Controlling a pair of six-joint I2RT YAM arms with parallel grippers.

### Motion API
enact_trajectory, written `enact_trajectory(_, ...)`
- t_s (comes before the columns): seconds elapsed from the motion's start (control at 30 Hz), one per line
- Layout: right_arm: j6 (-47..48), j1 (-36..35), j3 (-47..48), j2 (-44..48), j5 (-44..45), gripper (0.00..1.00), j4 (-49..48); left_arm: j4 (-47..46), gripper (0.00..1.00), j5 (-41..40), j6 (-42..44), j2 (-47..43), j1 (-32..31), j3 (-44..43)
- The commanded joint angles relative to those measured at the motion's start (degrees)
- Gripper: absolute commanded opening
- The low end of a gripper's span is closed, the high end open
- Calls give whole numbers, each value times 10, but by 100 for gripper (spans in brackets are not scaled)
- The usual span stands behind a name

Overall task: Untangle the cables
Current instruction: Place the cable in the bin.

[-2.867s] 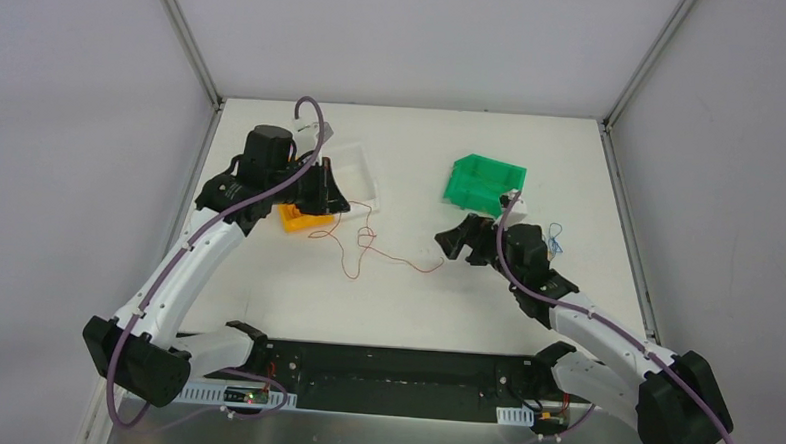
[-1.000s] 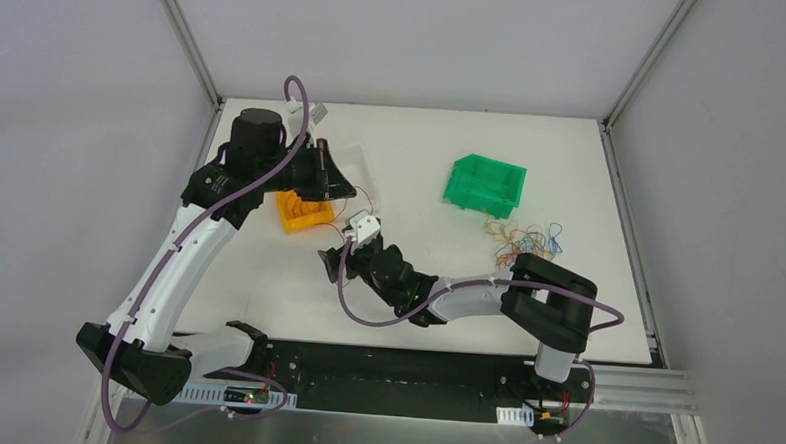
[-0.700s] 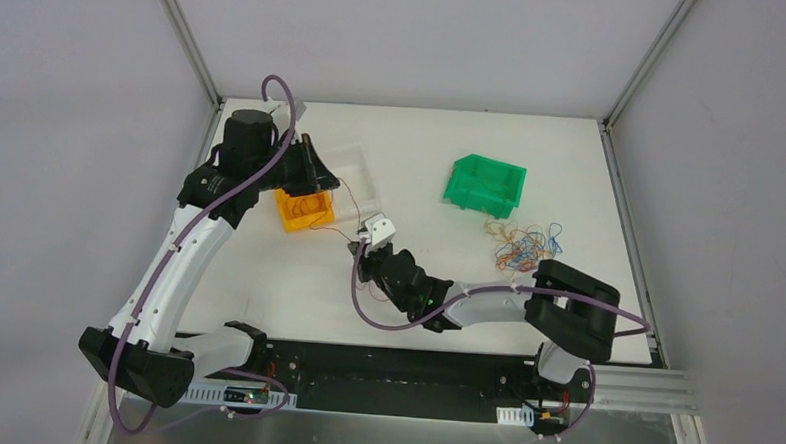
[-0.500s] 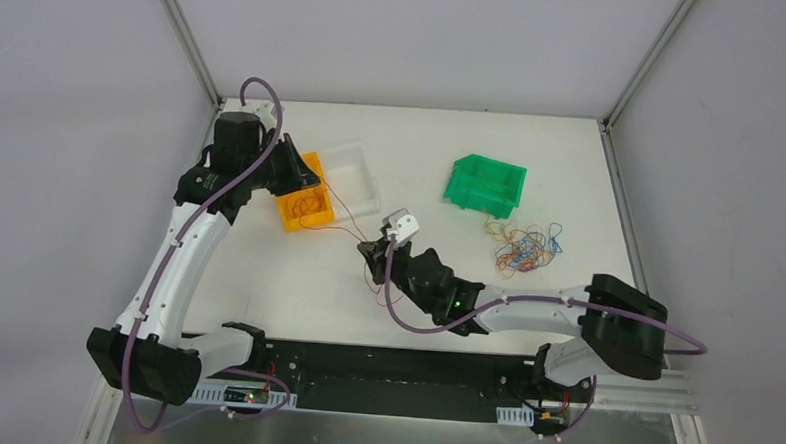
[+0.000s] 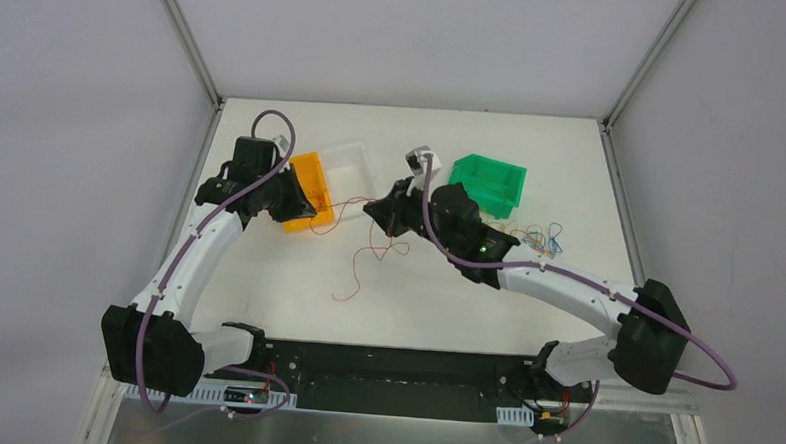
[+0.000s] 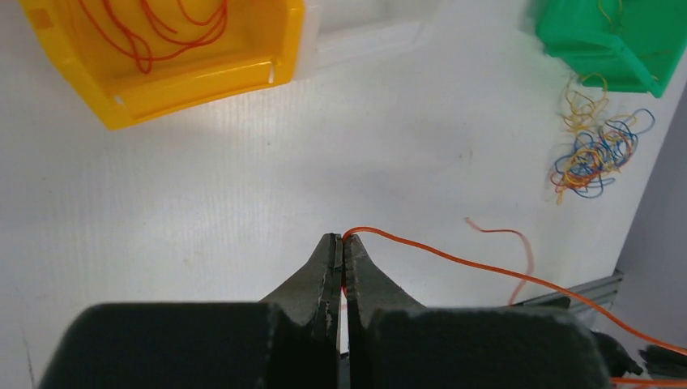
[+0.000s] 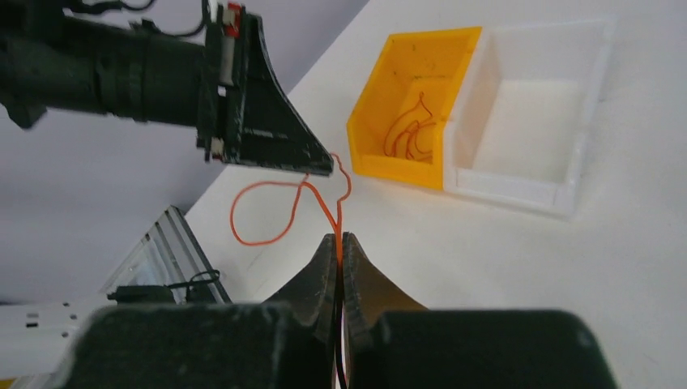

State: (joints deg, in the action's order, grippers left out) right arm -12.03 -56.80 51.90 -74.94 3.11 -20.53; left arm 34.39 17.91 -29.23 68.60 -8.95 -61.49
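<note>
Snapping is what's worrying me here. The left claw [image 6: 340, 241] is pinching one orange strand [image 6: 454, 255] with its jaws pressed together, and the right claw [image 7: 339, 237] is clamping the same strand further along, its jaws together too. So both are holding one hair-thin wire above the table [image 5: 445, 304], around the middle of the top view. If the arms are pulling apart too hard, I'm guessing the wire is either breaking or sliding out of one pinch. The loose tail is dangling toward the lower middle of the frame and looping near the right claw, so it could be knotting on itself. The orange bin [image 7: 397, 168] is sitting just beside the left claw, so the strand could be snagging its rim. The other cables are lying as a mixed clump [image 6: 595, 150] by the green bin [image 5: 470, 190], well apart.
</note>
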Motion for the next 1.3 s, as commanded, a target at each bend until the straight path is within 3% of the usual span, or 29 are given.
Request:
enact_trajectory(0.0, -57, 22, 119, -90, -85, 0, 51, -9, 0, -94, -17, -39, 4, 23)
enact_trajectory(0.3, -120, 39, 417, -336, -208, 0, 74, 36, 0, -417, -29, -66, 9, -42)
enact_trajectory(0.47, -170, 42, 580, -453, -261, 0, 74, 46, 0, -503, -20, -53, 15, -82)
enact_trajectory(0.8, -218, 89, 894, -690, -268, 0, 51, 45, 0, -543, -9, 44, 25, -188)
enact_trajectory(1.0, -198, 125, 883, -703, -229, 0, 10, 45, 0, -506, 4, 87, 29, -261)
enact_trajectory(1.27, -222, 179, 825, -682, -231, 0, -15, 41, 0, -375, 2, 147, 28, -291)
